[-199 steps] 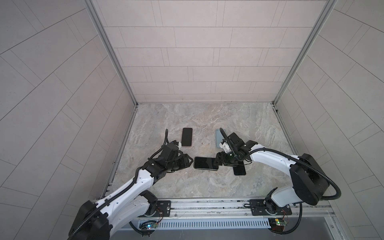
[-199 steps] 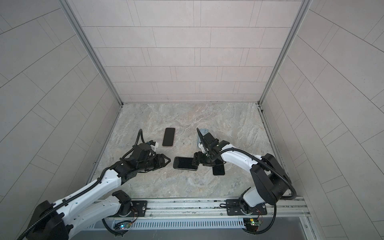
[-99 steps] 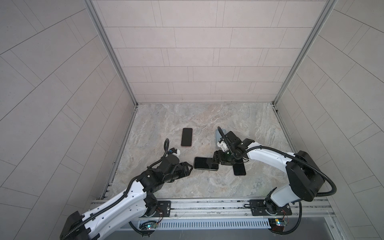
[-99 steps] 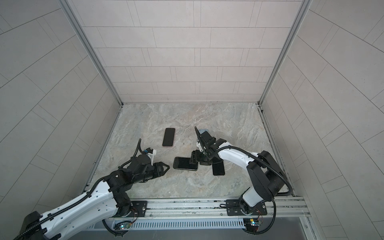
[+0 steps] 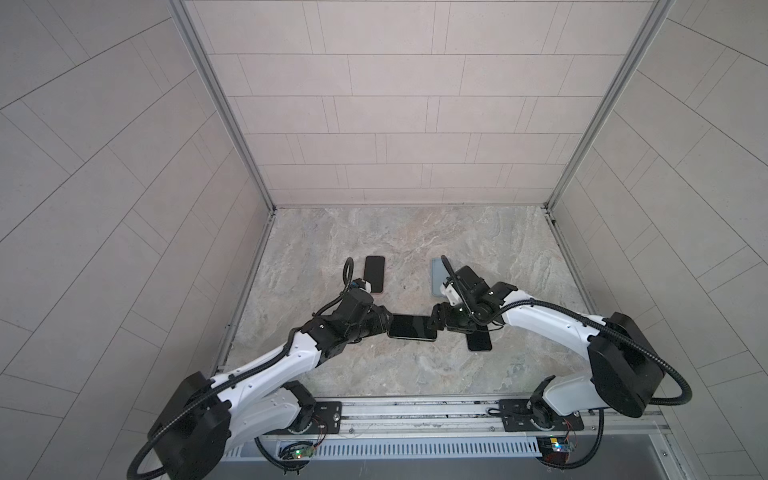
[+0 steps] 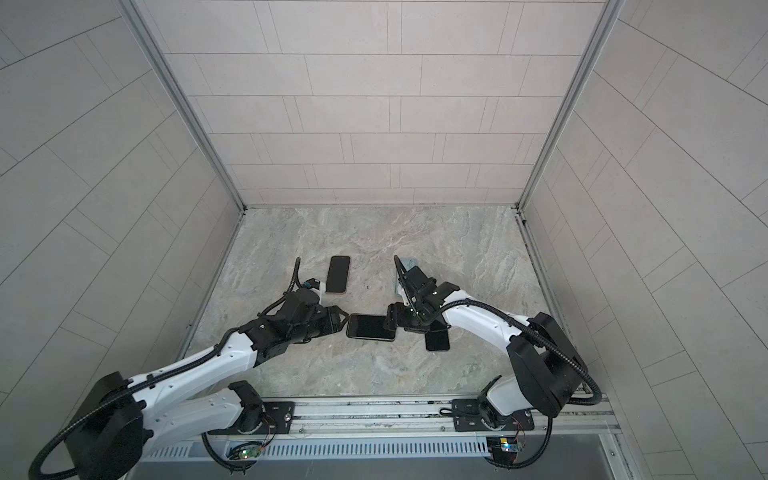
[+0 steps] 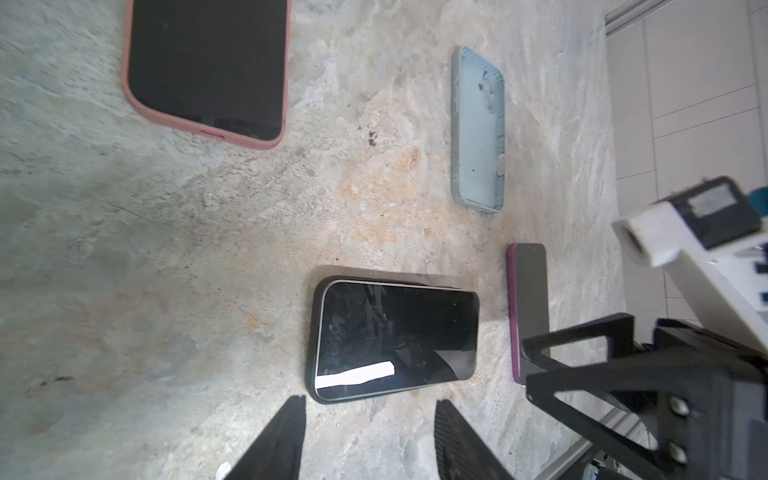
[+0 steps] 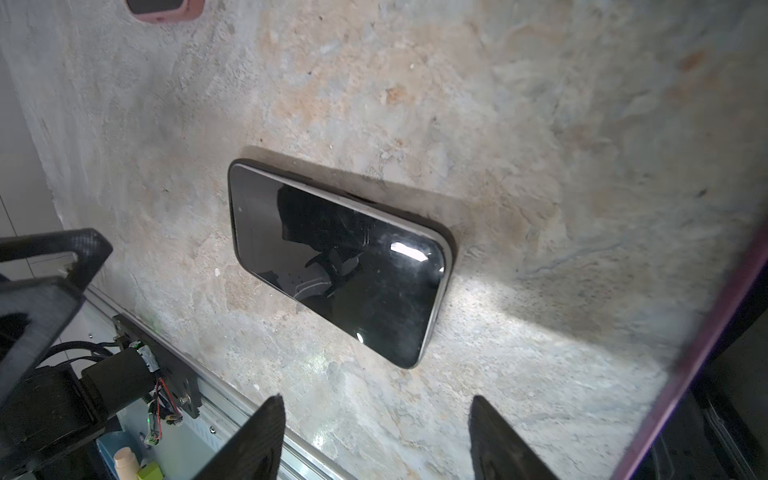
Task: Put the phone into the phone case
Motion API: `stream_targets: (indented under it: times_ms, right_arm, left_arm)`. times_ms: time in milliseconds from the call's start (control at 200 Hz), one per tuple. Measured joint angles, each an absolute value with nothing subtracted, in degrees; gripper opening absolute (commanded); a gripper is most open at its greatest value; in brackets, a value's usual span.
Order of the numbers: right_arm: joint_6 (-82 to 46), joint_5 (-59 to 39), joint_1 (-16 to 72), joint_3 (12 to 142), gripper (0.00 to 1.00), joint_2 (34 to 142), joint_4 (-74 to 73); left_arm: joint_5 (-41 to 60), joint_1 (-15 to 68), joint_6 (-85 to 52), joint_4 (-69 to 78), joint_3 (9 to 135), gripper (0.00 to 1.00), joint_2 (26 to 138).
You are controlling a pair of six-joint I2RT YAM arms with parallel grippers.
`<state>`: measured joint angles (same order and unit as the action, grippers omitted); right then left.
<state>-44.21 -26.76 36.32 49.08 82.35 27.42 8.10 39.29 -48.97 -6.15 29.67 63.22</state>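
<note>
My left gripper (image 7: 370,419) and right gripper (image 8: 376,403), both spread and empty, flank the phone (image 5: 412,327) lying flat on the table (image 5: 374,232).

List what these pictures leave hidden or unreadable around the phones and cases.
- Blue case: partly covered by the right arm in both top views.
- Purple-cased phone: far end under that arm in top views; blurred, cropped in the right wrist view.
- Pink-cased phone: cut by the frame edge in both wrist views.
</note>
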Motion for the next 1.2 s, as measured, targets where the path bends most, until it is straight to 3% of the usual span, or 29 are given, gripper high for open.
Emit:
stream_targets:
  times_ms: [300,695,881,1016,1201]
  right_arm:
    - [-46.0,-24.9,37.5,49.9,0.72,81.7,28.2]
    - [-48.2,-23.1,39.0,48.8,0.68,81.6,26.6]
    - [-48.9,-22.0,39.6,48.1,0.53,81.5,26.2]
    - [-48.0,-22.0,39.8,48.9,0.44,82.3,26.6]
    - [-48.3,-22.0,39.9,48.3,0.44,84.3,24.7]
  left_arm:
    - [17.5,34.4,-49.1,2.9,29.4,0.56,77.9]
    - [20.8,34.4,-49.1,4.3,29.3,0.55,80.1]
    - [22.2,34.1,-49.1,5.4,30.6,0.47,83.5]
    - [22.8,34.0,-49.0,5.8,32.2,0.47,85.6]
    - [23.0,34.0,-49.0,5.7,32.2,0.47,85.6]
